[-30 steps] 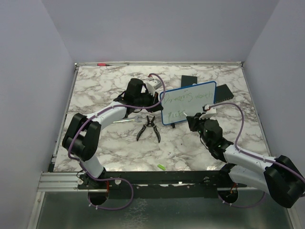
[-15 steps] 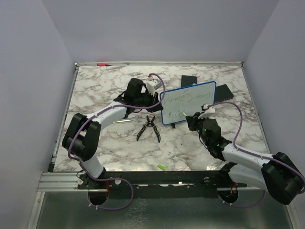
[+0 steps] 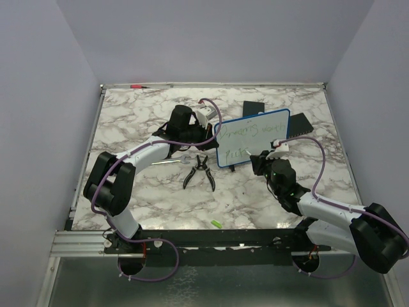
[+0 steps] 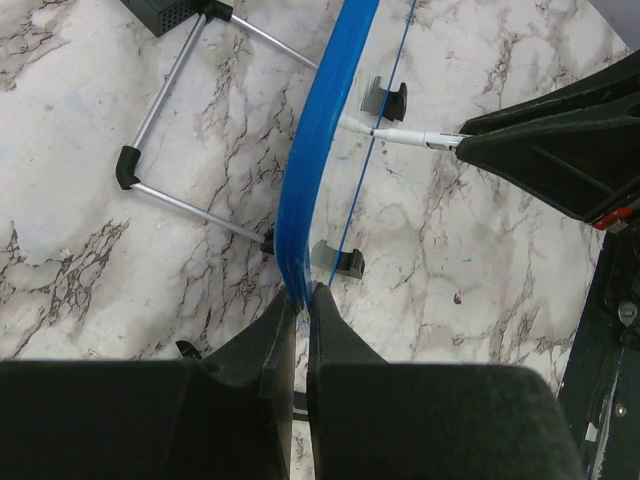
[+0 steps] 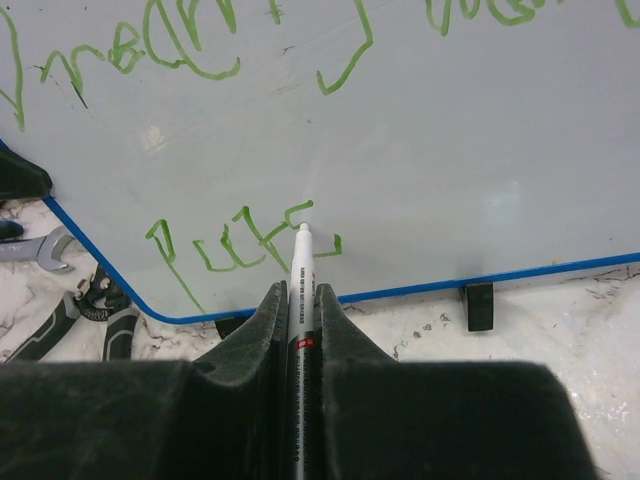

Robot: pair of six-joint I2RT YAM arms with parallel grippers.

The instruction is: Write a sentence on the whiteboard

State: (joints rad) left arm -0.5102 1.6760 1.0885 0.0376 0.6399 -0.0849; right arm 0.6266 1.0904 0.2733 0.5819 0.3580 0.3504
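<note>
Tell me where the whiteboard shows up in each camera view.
Top external: whiteboard right of centre.
Left wrist: edge-on, its blue frame running up from the left claw.
Right wrist: fills the upper picture.
Shared: right claw holding the marker to the board.

Soft, even light from above lit the white marble-patterned tabletop (image 3: 243, 192), leaving only faint shadows. The blue-framed white whiteboard (image 5: 450, 150) carried a pale sheen; the pictures were sharp.
</note>
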